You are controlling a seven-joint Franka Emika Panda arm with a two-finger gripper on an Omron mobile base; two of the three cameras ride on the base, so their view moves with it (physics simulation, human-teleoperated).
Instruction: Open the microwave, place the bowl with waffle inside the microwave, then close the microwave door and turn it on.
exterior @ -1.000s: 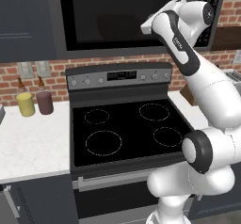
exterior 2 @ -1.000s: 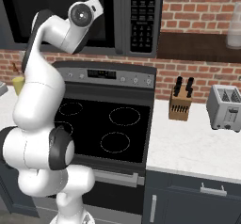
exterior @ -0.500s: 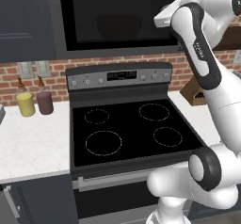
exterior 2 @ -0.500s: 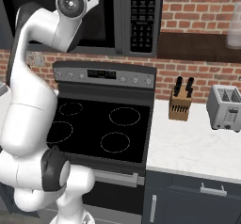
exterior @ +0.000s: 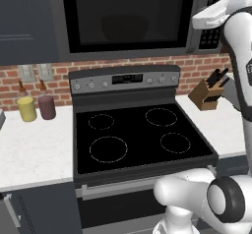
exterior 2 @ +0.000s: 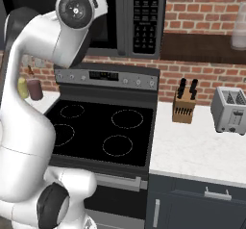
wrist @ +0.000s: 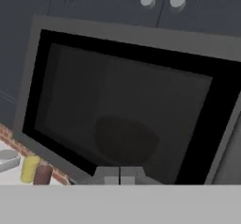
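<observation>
Across the top of the left base view hung the microwave point(exterior: 133, 19), its door point(exterior: 129, 16) shut flush against the box, black glass filling most of the frame. Behind that glass a dim rounded shape, likely the bowl point(exterior: 124, 27), sat near centre; no waffle could be made out through the dark pane. At the upper right edge of that view the arm's white hand reached up beside the keypad point(exterior: 212, 12), partly covering it. Hand view looked at the door point(wrist: 122, 105) tilted, the same faint bowl shadow point(wrist: 126, 139) low in the window. Gripper point(wrist: 120, 173) showed as two short grey tips pressed together at the bottom centre, nothing between them, so closed on nothing. Right base view put the keypad point(exterior 2: 145, 14) at top centre, the arm's big joint crossing the door to its left. Below lay the stove point(exterior: 140, 134), four burner rings bare. Lower left of the left view: a yellow bottle point(exterior: 27, 108) and a mauve bottle point(exterior: 47, 106) stood just beside each other on the counter point(exterior: 29, 149). A knife block point(exterior 2: 184, 107) and a toaster point(exterior 2: 232, 110) stood on the right counter point(exterior 2: 192, 148), well apart.
</observation>
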